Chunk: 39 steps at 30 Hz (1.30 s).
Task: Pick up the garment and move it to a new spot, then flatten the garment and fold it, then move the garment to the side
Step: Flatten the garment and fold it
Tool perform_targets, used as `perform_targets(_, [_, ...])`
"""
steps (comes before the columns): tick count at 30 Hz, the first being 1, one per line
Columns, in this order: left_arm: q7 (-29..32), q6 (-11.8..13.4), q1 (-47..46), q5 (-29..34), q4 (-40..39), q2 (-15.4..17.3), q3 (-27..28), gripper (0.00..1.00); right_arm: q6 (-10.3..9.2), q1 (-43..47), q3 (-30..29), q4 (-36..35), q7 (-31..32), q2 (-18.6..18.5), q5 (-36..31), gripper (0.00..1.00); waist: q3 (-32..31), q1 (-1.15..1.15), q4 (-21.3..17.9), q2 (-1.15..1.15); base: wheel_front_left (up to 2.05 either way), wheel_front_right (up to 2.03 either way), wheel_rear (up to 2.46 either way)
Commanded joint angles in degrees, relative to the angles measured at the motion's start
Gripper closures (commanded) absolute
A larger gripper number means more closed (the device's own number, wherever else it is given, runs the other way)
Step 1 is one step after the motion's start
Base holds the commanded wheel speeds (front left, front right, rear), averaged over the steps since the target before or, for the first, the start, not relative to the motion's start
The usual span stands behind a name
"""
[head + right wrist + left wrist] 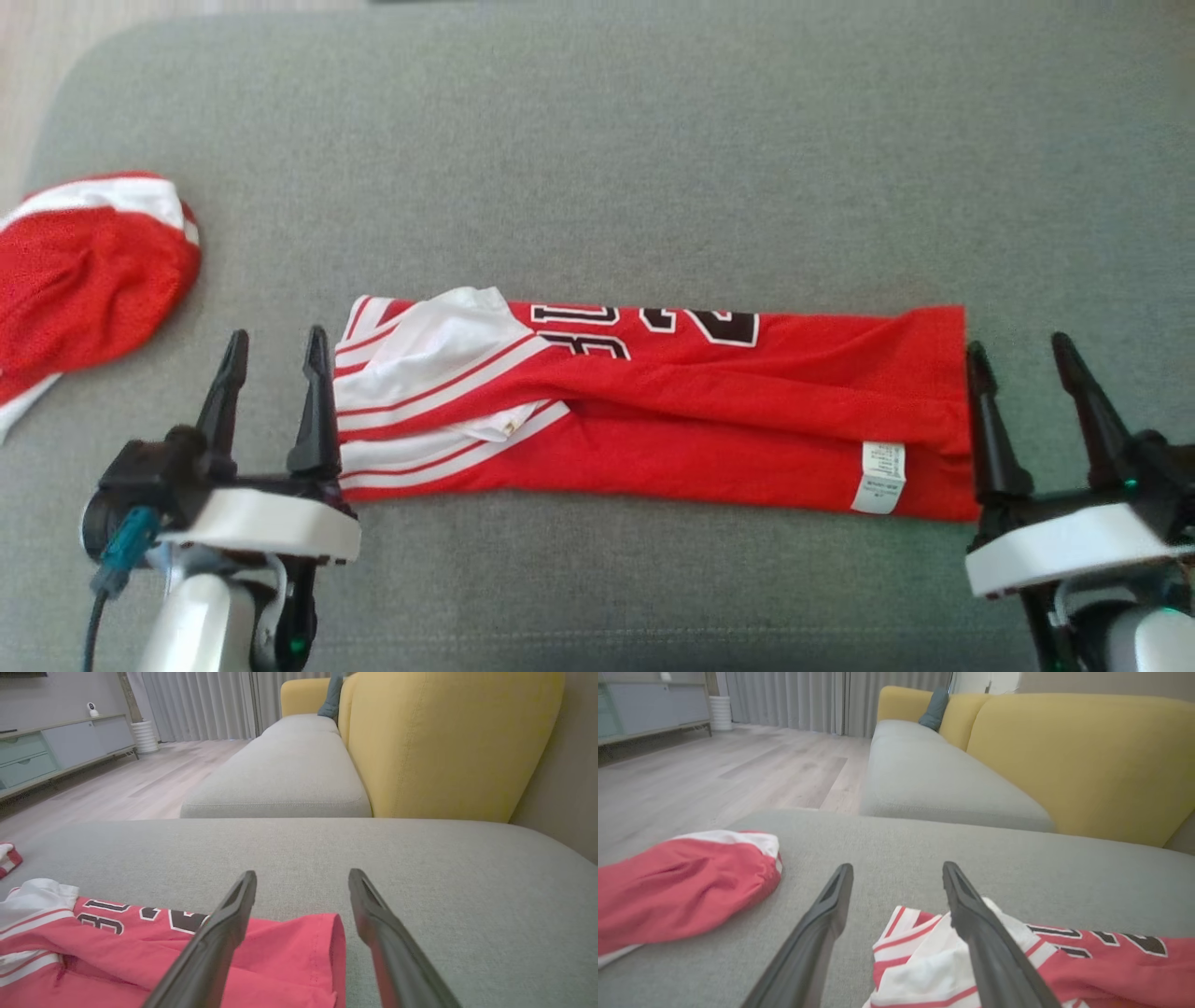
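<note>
On my head camera the red garment (672, 411) lies as a long folded strip on the grey cushion (597, 168), running nine to three o'clock, my left gripper (277, 333) at its nine o'clock end, my right gripper (1018, 343) at three, both spread, empty, equally near.

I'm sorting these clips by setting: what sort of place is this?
Most likely a home living room: a sofa with grey seats and yellow backs, long grey curtains above a wooden floor, and a low sideboard along the wall.
</note>
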Motion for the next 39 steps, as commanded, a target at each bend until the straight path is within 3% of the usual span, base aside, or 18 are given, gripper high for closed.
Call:
perform_targets(1, [-0.32, 0.51, -0.08, 0.88, -3.4, 1.23, 2.27, 0.0, -0.04, -2.28, 1.97, -2.52, -0.33, -0.34, -0.63, 0.0, -1.21, 0.0, -0.14, 0.0, 0.0, 0.0, 0.0])
perform_targets(10, [2.65, 1.99, 3.22, 2.3, -10.31, 2.14, 1.15, 0.0, -0.04, -1.07, 3.27, -2.45, 0.41, -0.34, 0.45, 0.0, -3.03, 0.0, -0.15, 0.0, 0.0, 0.0, 0.0])
perform_targets(23, [3.4, 2.38, 3.82, 2.25, -11.23, 2.57, 0.21, 0.0, -0.04, -1.01, 2.59, -0.71, 0.76, -0.34, 1.99, 0.0, -2.77, 0.0, 0.24, 0.0, 0.0, 0.0, 0.0])
perform_targets(33, [2.58, 2.0, 1.7, 2.29, -11.35, 1.95, -1.3, 0.0, -0.04, -5.23, -1.11, 10.48, 3.06, -1.14, 1.96, 0.0, 1.35, 0.0, 1.73, 0.0, 0.0, 0.0, 0.0])
perform_targets(39, [1.61, 1.63, -0.05, 2.5, -10.14, 1.67, -2.11, 0.0, -0.04, -7.37, -2.57, 16.4, 9.72, -1.14, 2.2, 0.0, 3.72, 0.0, 2.53, 0.0, 0.0, 0.0, 0.0])
